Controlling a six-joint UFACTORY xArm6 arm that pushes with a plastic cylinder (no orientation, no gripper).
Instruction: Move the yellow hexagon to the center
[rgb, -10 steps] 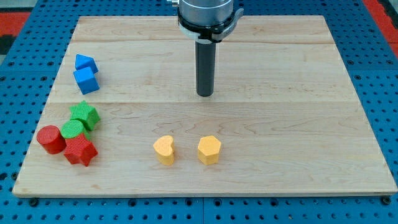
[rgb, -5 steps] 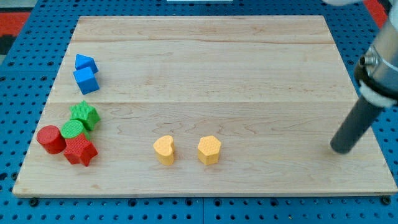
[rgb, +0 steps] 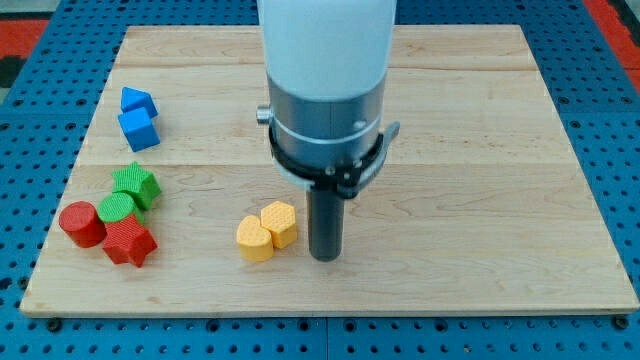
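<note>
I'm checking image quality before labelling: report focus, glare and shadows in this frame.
Camera view: the blocks are sharp, ridges visible on the yellow hexagon and yellow heart; the pale arm housing is washed out, nearly featureless; lighting is even, with only faint shadows beside the blocks; my tip reads crisp.

Tip (rgb: 325, 257) right of hexagon (rgb: 280, 223)

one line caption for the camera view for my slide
My tip sits right of the yellow hexagon, which touches the yellow heart.

The arm's pale housing (rgb: 327, 40) is cut off by the view's top and hides the board (rgb: 470, 190) behind it.
</note>
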